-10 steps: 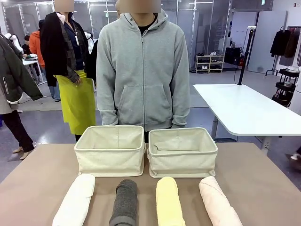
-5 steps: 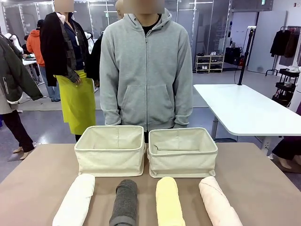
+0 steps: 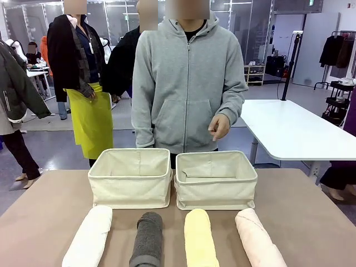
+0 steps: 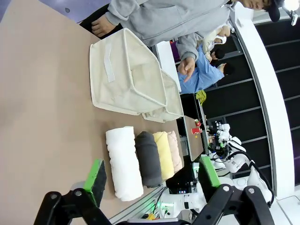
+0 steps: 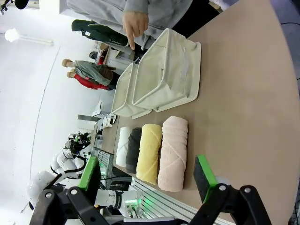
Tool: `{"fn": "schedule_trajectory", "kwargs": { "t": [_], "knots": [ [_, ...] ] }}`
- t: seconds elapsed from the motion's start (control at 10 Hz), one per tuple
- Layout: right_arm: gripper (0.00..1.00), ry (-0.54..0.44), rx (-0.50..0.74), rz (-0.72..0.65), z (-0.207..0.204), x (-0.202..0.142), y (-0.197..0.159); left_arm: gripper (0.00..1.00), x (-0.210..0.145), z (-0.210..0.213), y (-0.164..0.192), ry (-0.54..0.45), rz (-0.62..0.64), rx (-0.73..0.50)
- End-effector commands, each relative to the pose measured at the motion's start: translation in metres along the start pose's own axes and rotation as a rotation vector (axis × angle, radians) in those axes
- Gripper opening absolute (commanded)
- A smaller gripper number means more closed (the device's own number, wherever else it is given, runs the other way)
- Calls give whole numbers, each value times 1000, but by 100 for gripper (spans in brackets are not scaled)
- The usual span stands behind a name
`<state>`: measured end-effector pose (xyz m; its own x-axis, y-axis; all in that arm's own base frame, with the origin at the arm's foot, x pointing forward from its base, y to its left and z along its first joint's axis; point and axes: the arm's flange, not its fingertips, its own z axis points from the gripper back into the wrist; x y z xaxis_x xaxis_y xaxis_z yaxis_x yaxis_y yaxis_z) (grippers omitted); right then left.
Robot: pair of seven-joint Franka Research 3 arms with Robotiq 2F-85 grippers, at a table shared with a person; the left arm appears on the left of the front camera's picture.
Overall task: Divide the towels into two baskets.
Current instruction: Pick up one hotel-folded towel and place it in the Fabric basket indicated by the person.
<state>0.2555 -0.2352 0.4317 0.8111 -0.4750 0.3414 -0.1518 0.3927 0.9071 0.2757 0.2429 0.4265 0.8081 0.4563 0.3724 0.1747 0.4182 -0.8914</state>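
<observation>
Four rolled towels lie side by side at the table's near edge: white (image 3: 89,236), dark grey (image 3: 148,239), pale yellow (image 3: 200,238) and pale pink (image 3: 258,239). Behind them stand two cream canvas baskets, the left (image 3: 130,178) and the right (image 3: 216,181), both with nothing inside. A person in a grey hoodie stands behind them with one hand (image 3: 219,127) raised over the right basket, finger pointing down. My left gripper (image 4: 149,177) hangs open above the table, the white towel (image 4: 123,161) ahead of it. My right gripper (image 5: 147,174) is open too, above the pink towel (image 5: 172,152).
The brown table (image 3: 311,217) has bare room on both sides of the towels and baskets. A white table (image 3: 289,130) stands beyond at the right. Other people stand in the background at the left.
The person has shifted to the right and raised one hand over the right basket. Towels, baskets and both grippers are as before.
</observation>
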Motion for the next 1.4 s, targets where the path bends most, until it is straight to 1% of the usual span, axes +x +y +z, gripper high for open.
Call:
{"fn": "schedule_trajectory", "kwargs": {
  "t": [0.0,1.1,1.2,1.3],
  "knots": [
    [100,-7,11,-4,3,0,2,100,1,3,-1,-5,0,-11],
    [100,-7,11,-4,3,0,2,100,1,3,-1,-5,0,-11],
    [100,0,0,-1,0,0,0,100,1,3,-1,-5,0,-11],
    [100,69,-81,64,-20,-4,22,100,1,3,-1,-5,0,-11]
  ]
}}
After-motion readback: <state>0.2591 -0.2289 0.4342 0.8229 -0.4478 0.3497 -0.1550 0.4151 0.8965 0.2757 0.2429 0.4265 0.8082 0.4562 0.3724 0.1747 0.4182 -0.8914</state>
